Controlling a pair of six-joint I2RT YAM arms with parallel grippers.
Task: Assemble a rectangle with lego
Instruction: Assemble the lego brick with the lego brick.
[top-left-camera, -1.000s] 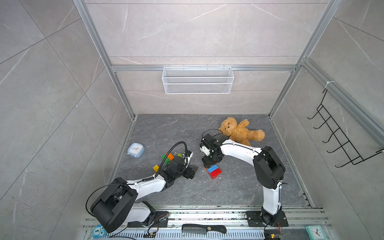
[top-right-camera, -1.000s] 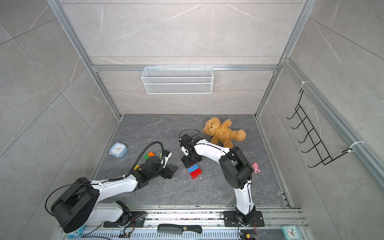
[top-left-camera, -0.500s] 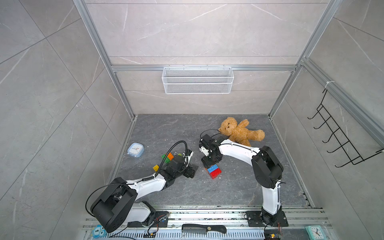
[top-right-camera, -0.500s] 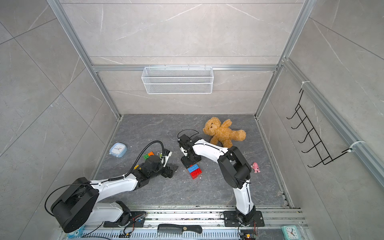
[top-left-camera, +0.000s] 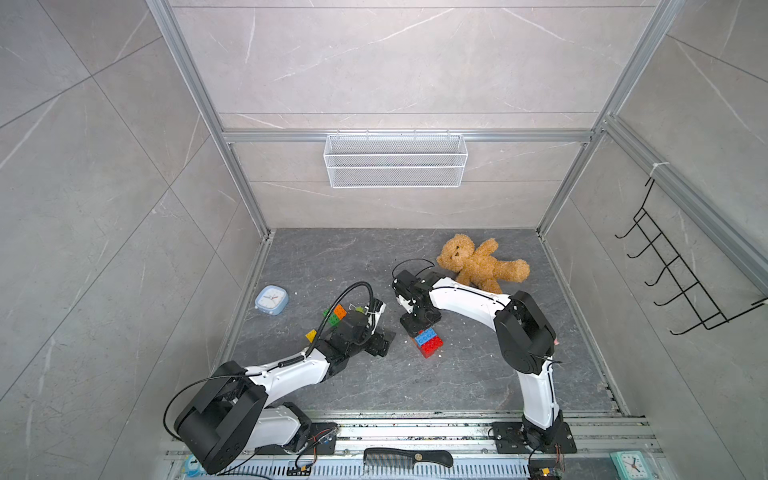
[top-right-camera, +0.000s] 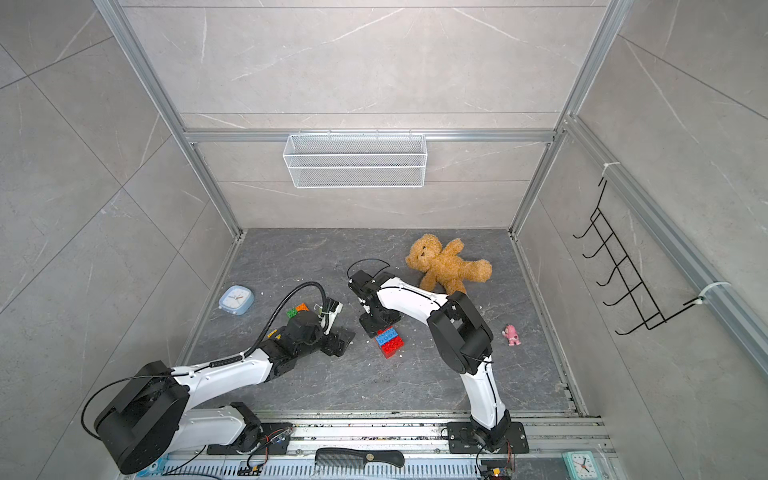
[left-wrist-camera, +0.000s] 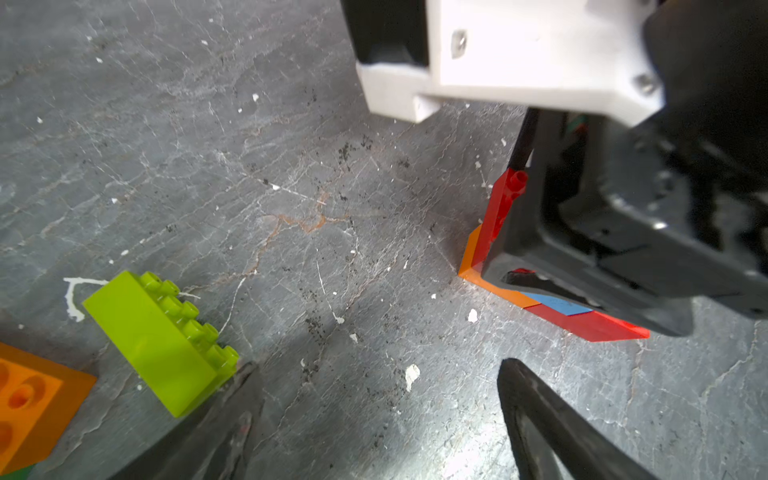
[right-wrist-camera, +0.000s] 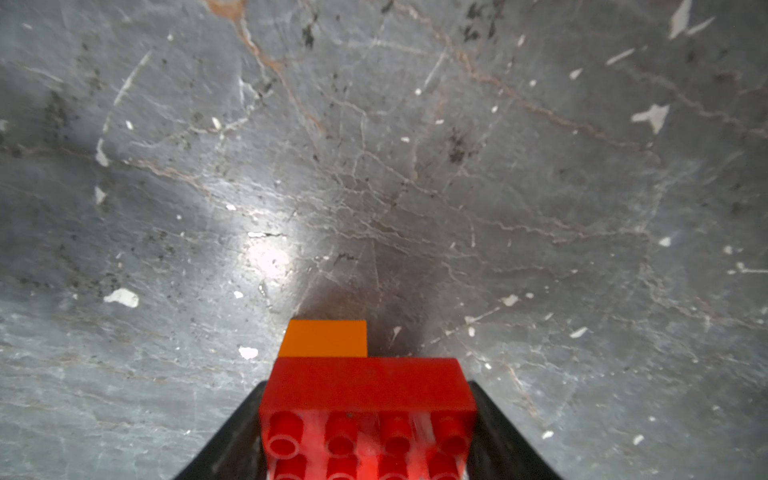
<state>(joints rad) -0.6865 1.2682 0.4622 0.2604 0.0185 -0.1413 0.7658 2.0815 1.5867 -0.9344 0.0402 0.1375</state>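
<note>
I have the right gripper (top-left-camera: 419, 321) clamped end to end on a red brick (right-wrist-camera: 365, 386), which sits on an orange brick (right-wrist-camera: 324, 338) at the far end of the cluster mid-floor, where a blue brick (top-left-camera: 424, 334) and a second red brick (top-left-camera: 431, 349) show. I judge this as the seating step. Next I need a straight downward press so the studs bite, then a clean release without dragging the stack. The left gripper (left-wrist-camera: 376, 374) hangs spread and empty, low beside a lime brick (left-wrist-camera: 153, 328), probably my next pick. The bricks are glossy hard plastic, square-edged with round studs, and likely slippery. The floor (top-left-camera: 415, 386) is matte grey slate-look, veined and flecked white.
</note>
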